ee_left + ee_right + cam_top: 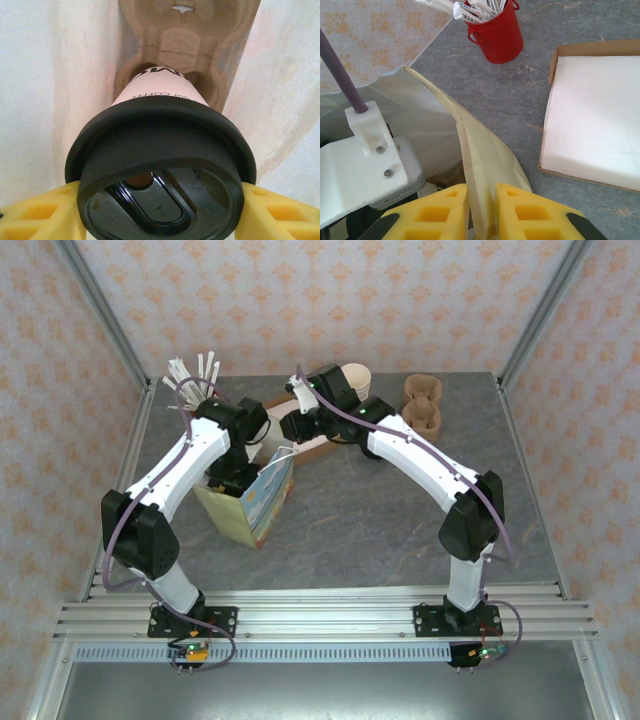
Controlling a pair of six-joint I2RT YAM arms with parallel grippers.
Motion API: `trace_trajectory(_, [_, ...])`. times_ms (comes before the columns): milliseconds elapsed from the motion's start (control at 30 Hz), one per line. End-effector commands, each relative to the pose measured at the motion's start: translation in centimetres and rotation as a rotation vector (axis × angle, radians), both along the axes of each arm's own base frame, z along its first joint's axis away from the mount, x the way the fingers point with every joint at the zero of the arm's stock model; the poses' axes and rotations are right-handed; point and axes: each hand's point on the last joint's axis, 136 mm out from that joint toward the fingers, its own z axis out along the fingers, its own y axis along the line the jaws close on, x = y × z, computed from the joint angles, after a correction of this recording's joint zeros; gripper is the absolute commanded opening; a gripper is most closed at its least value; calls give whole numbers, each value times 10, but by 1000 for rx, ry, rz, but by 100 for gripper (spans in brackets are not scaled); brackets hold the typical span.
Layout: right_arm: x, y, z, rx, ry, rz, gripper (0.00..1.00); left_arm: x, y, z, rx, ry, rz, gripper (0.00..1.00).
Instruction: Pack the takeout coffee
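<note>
"COFFEE" print on takeout coffee (161, 150)

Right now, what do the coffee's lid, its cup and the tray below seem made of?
The lid looks like black plastic: smooth, glossy reflections. The cup seems matte printed paper. The tray is probably moulded brown pulp, dull and fibrous.

Between the left jaws, the takeout coffee (161, 165) bears small dark print "…OUR COFFEE" on its cream wall just beneath the lid (160, 125); larger letters farther down are cut off and unreadable.
</note>
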Motion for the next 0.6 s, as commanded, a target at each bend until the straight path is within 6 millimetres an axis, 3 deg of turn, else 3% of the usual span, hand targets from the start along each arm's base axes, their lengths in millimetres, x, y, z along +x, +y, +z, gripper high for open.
trace_trajectory(0, [-2, 0, -10, -43, 14, -3, 21, 4, 1, -9, 11, 6, -20, 31])
trace_trajectory(567, [-1, 0, -13, -47, 19, -2, 21, 8, -1, -26, -3, 31, -18, 31])
